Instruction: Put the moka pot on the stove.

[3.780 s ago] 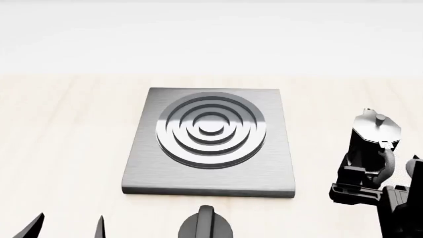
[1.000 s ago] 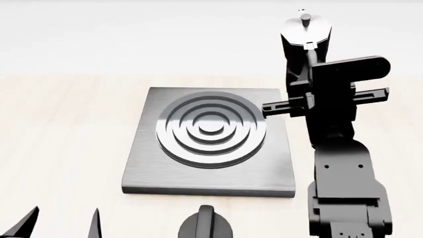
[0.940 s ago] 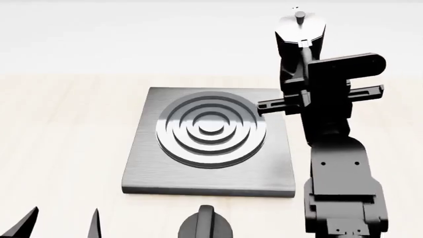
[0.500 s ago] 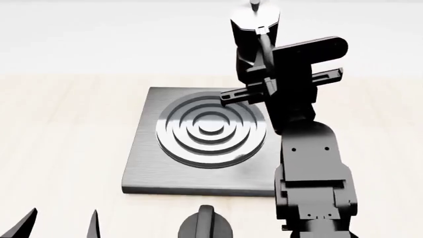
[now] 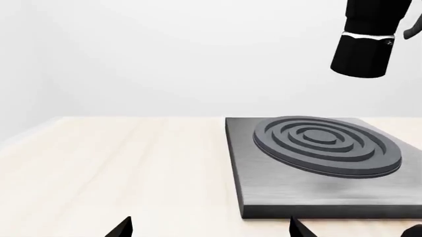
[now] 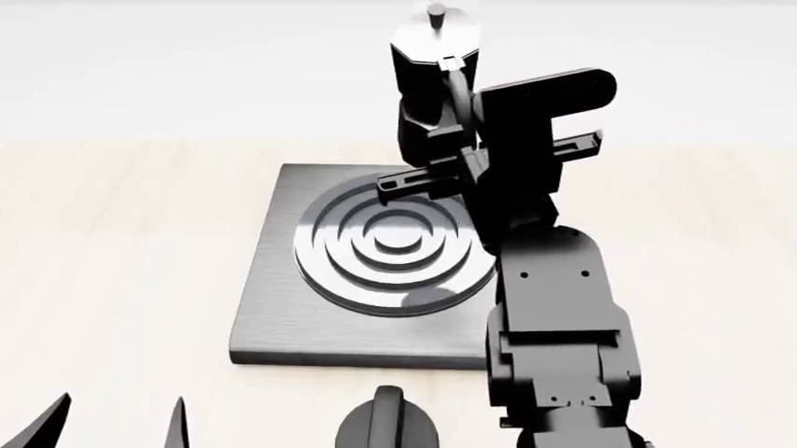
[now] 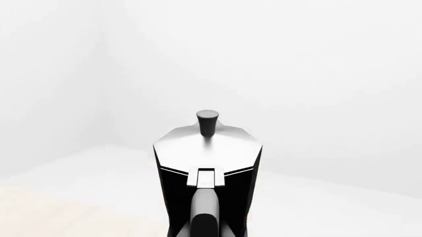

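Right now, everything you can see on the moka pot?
The moka pot is glossy black and faceted, with a narrow waist, a silver lid, a small knob on top and a curved handle. It sits upright, held in the air by the right pincer, above the far right part of the stove. The left wrist view shows clear air under its base, so it touches nothing but the pincer.

Your three views are bright and evenly lit, rendered sharp with no blur or edge warping. The white backdrop washes out almost featureless. On the stove [image 6: 392, 266] the brushed metal catches soft sheen, brightest on the rings toward 12 o'clock. The moka pot [image 7: 207, 163] shows a pale glare across its lid, while its black body loses detail. Shadows on the table [image 5: 112, 163] are faint.
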`<state>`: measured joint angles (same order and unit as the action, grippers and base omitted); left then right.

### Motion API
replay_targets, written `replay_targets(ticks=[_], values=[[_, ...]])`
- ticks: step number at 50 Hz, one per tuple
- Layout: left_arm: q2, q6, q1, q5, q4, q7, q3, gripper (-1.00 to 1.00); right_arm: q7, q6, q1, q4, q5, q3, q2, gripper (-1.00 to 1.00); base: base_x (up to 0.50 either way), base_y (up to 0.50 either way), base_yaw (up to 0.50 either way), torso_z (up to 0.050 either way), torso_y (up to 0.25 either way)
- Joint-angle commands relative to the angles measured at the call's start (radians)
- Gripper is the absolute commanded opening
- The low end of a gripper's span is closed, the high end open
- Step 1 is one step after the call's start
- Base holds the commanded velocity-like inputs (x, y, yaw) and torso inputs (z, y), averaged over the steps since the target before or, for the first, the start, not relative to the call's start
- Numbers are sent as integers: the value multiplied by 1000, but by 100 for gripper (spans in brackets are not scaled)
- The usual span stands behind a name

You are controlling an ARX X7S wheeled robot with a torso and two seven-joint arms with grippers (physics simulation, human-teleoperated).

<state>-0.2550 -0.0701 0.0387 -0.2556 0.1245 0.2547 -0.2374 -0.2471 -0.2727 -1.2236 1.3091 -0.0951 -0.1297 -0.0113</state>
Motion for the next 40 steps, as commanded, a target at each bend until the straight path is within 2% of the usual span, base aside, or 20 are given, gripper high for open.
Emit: replay_targets(ticks=[1, 14, 24, 40], values=[[0, 20, -9, 1, 2, 0, 4, 100, -7, 39, -9, 0, -113, -51, 11, -100, 0, 0, 0, 0, 10], [-6, 21, -13, -4, 11, 6, 1, 100, 14, 64, 1, 0, -231, -165, 11, -100, 0, 0, 0, 1, 1], [-7, 22, -8, -5, 5, 10, -4, 100, 53, 69, 7, 0, -362, -336, 11, -100, 0, 0, 0, 0, 1], [-13, 21, -10, -7, 8, 18, -11, 100, 46, 84, 41, 0, -436, -378, 11, -100, 0, 0, 0, 0, 1]])
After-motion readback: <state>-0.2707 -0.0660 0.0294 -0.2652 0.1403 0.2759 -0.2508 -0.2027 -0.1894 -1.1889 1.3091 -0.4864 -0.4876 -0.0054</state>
